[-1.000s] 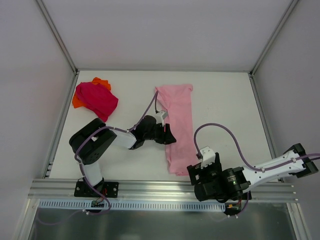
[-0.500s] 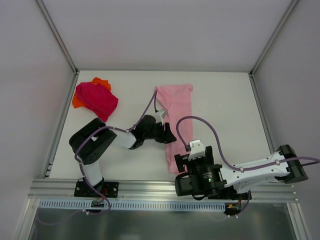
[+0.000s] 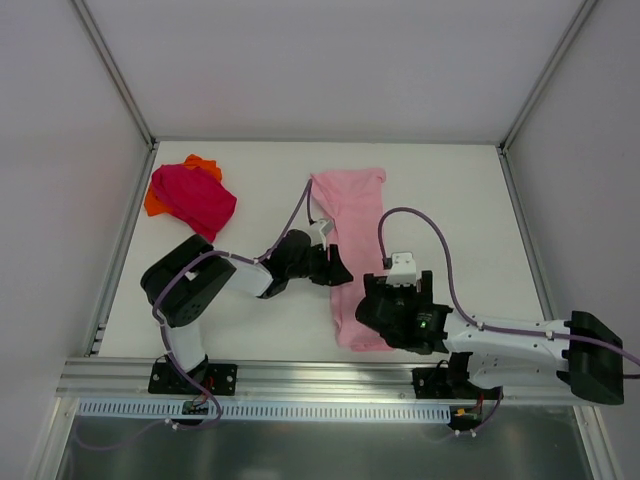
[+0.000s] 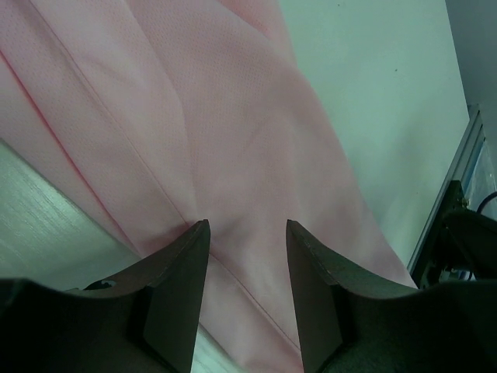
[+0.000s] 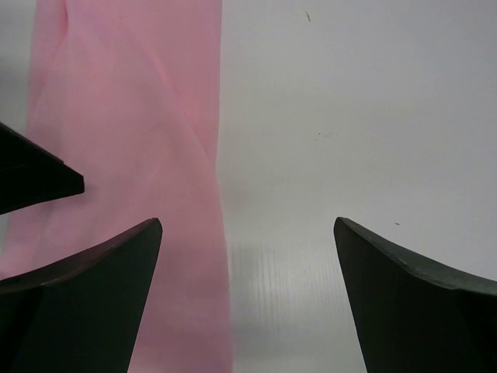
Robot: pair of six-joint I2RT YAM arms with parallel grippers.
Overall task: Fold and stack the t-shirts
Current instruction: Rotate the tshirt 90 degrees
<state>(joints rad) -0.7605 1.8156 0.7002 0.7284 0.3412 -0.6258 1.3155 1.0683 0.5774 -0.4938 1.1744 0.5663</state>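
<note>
Beneath left claw [image 4: 247, 233]: light pink t-shirt [image 3: 355, 230], folded lengthwise.

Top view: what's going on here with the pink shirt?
Mid-fold. The light pink t-shirt lies as a long narrow strip mid-table. The left tool is at its left edge, jaws partly apart. The right tool is wide open over its right edge, about midway along. The magenta t-shirt and orange t-shirt sit bunched far left.
</note>
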